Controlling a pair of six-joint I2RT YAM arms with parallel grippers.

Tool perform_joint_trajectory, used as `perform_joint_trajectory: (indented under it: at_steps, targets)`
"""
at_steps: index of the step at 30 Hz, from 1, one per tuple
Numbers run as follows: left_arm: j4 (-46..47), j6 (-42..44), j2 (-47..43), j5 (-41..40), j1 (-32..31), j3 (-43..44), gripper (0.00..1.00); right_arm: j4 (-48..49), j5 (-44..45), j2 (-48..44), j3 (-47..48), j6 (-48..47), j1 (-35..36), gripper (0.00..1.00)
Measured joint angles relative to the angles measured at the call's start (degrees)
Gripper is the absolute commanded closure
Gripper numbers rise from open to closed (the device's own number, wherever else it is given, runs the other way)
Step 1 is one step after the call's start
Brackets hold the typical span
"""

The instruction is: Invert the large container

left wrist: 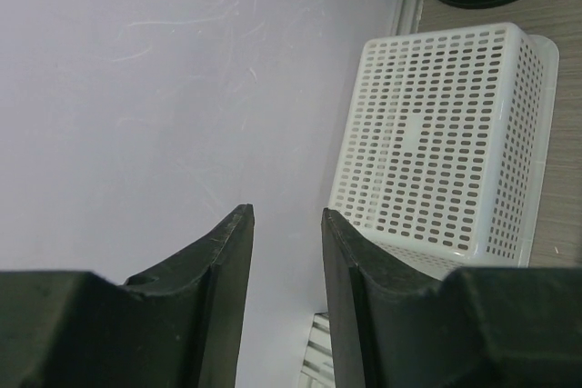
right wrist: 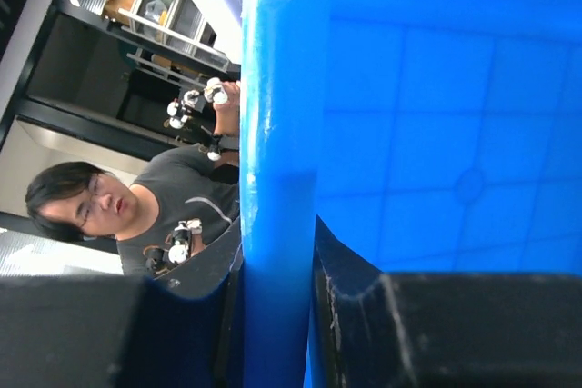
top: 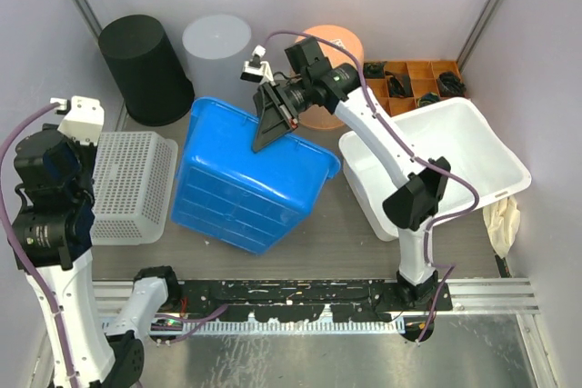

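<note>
The large blue plastic container leans tilted on the surface, between a white perforated basket and a white plastic tub. By my judgement it is mid-flip. The right end effector is clamped on its raised rim, while the left end effector hangs apart, narrowly parted. Next, the rim needs carrying over.

So around the table you've got a white mesh basket at 9 o'clock, black bucket at 11, pale grey bucket at 12, orange bucket at 1, compartment tray at 2, white tub at 3.
</note>
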Motion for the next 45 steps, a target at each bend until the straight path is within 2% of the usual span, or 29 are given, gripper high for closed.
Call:
perform_joint_trajectory:
  at_steps: [4, 8, 14, 18, 22, 25, 26, 27, 29, 32, 38, 40, 42, 45]
  targets:
    - [0.0, 1.0, 1.4, -0.4, 0.0, 0.0, 0.62, -13.6, -0.1, 4.9, 7.9, -9.6, -2.1, 0.99]
    - [0.2, 1.8, 3.0, -0.3, 0.0, -0.2, 0.61, -19.9, -0.1, 9.9, 13.2, -14.0, -5.3, 0.99]
    - [1.6, 2.8, 4.2, 0.3, 0.0, -3.5, 0.60, -23.9, -0.2, 15.7, 16.2, -15.0, -11.5, 0.99]
    - [3.3, 3.0, 5.5, 1.1, 0.1, -5.4, 0.60, -34.1, -0.2, 27.2, 18.4, -16.4, -12.6, 0.99]
    - [4.7, 3.0, 7.3, 2.1, 0.1, -7.5, 0.60, -31.5, -0.1, 39.5, 13.7, -24.6, -11.7, 0.99]
    - [5.0, 2.9, 7.7, 2.7, 0.1, -8.7, 0.60, -25.1, 0.5, 42.2, 10.8, -26.8, -13.6, 0.99]
    - [5.2, 2.9, 7.7, 2.9, 0.1, -9.0, 0.60, -22.4, 1.4, 42.0, 9.6, -26.9, -13.8, 0.94]
    - [5.3, 2.9, 7.7, 2.9, 0.1, -9.2, 0.60, -19.0, 2.0, 41.3, 8.2, -26.1, -13.8, 0.82]
    - [5.9, 2.9, 7.6, 3.2, 0.2, -9.6, 0.60, -12.9, 4.1, 39.4, 5.1, -23.8, -14.1, 0.45]
    - [6.6, 2.8, 7.6, 3.6, 0.2, -10.5, 0.60, -5.2, 11.0, 35.2, 0.7, -22.3, -14.5, 0.02]
    - [6.6, 2.7, 7.5, 4.9, 0.2, -12.5, 0.54, 2.2, 27.1, 23.5, -6.4, -24.3, -14.1, 0.00]
    - [6.1, 2.6, 7.6, 6.4, 0.2, -12.5, 0.47, 2.3, 33.9, 18.1, -8.6, -25.0, -13.0, 0.00]
    - [4.2, 2.8, 8.0, 9.1, 0.2, -12.0, 0.28, 2.3, 40.8, 13.1, -10.1, -26.2, -11.1, 0.00]
    - [-4.0, 4.1, 10.3, 18.8, 0.3, -8.4, 0.23, 2.4, 52.4, 5.9, -12.7, -29.1, -7.4, 0.00]
